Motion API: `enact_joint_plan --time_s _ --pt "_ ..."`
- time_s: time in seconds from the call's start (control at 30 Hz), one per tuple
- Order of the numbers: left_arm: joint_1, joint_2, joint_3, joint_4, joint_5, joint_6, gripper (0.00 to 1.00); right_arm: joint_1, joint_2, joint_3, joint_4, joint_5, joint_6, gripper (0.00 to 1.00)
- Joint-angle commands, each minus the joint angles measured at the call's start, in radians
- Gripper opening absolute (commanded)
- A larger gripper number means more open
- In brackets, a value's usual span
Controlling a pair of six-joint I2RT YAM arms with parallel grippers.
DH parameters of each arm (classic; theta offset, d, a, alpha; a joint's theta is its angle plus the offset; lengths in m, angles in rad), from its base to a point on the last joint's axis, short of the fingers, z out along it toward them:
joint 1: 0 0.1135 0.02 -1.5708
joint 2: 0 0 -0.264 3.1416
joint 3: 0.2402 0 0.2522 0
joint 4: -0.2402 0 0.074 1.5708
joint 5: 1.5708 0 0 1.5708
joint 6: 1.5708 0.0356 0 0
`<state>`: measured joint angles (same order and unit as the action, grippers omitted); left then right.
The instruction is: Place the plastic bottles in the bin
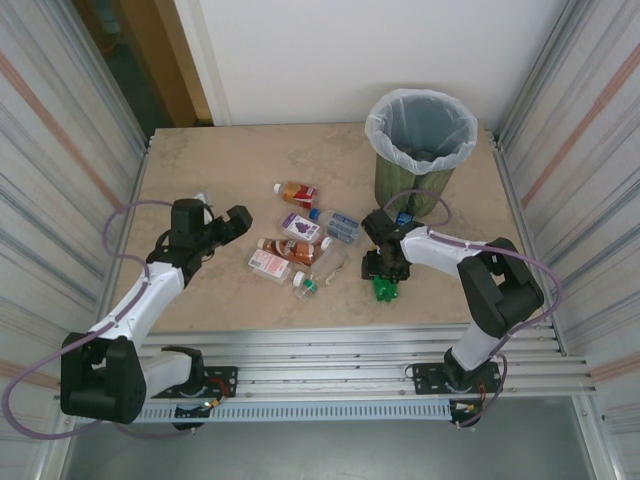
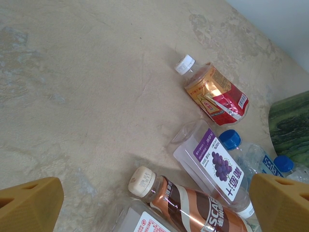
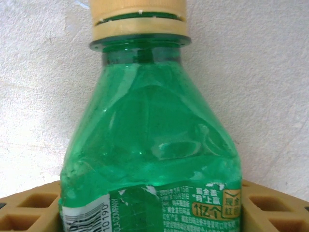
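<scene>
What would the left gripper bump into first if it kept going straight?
Probably the brown bottle, lying just ahead of the left gripper; depth is hard to judge.

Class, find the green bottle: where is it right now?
In the top view, the green bottle lies on the table's right side, in the right gripper, right of the bottle cluster and nearer than the bin.

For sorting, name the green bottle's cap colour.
Tan cap on the green bottle; right wrist view shows it best.
</scene>
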<state>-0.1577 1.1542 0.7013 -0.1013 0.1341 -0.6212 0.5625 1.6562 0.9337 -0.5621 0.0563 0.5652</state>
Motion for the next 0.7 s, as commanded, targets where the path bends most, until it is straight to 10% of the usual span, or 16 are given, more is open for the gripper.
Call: enact_joint_plan --time_s 0.0,0.67 --pt "0.004 0.004 0.028 0.002 -0.005 0.021 0.99 -0.006 -0.035 0.005 -0.034 0.027 0.005 0.51" --pt "0.003 0.002 0.041 0.007 -0.053 0.058 0.99 0.090 -0.285 0.288 -0.250 0.139 -0.041 0.32"
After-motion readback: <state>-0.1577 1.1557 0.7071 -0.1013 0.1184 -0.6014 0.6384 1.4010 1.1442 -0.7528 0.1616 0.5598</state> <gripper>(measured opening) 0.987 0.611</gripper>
